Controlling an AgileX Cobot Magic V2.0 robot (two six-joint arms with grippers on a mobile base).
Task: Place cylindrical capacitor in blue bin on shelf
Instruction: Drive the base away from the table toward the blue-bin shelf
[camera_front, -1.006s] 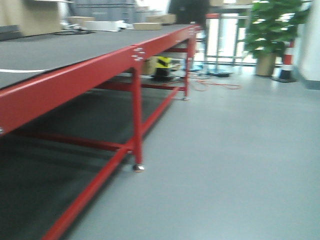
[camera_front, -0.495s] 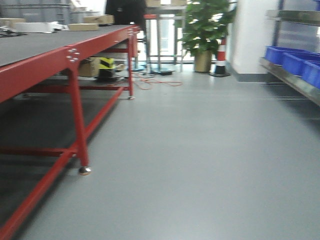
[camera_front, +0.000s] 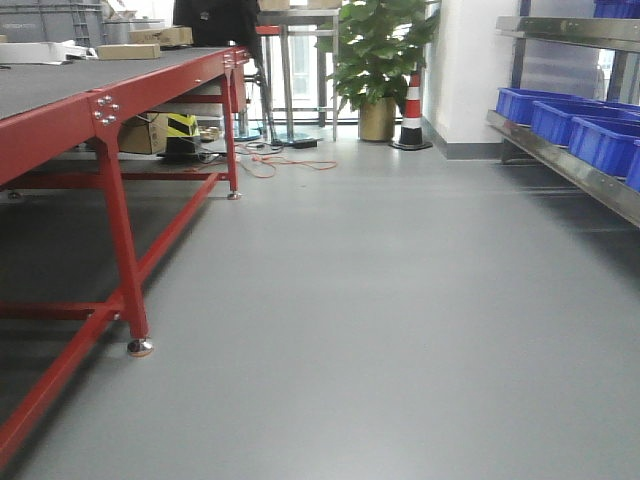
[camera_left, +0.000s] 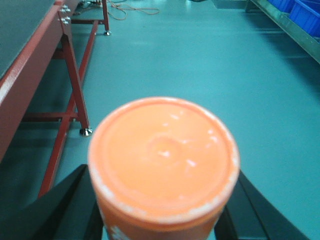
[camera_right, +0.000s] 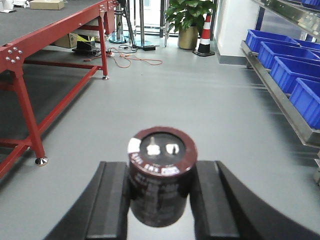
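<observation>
Workshop aisle with a grey floor (camera_front: 400, 300): a red-framed table (camera_front: 100, 110) lies to the left and a stainless shelf (camera_front: 575, 170) carrying blue bins (camera_front: 560, 118) to the right. A potted plant (camera_front: 375, 50) and a traffic cone (camera_front: 411, 105) stand at the far end. In the right wrist view we see the cylindrical capacitor (camera_right: 161, 175) held upright in the right gripper (camera_right: 161, 202). Its black fingers (camera_right: 112, 205) are clamped on the dark sleeve, terminals uppermost, and it is well apart from the bins. The left gripper (camera_left: 162, 215) is likewise closed around an orange-topped cylinder (camera_left: 162, 155). We judge the capacitor to be a rigid, fairly dense can with a smooth sleeve that may slip. The best hold is across the side wall at mid-height, as here, keeping clear of the terminals. Compared with the front views half a second and one second before, the table has slid leftward. The shelf and bins have entered at right and moved further into frame, and the motion blur has gone. We infer that the base is turning towards the shelf.
</observation>
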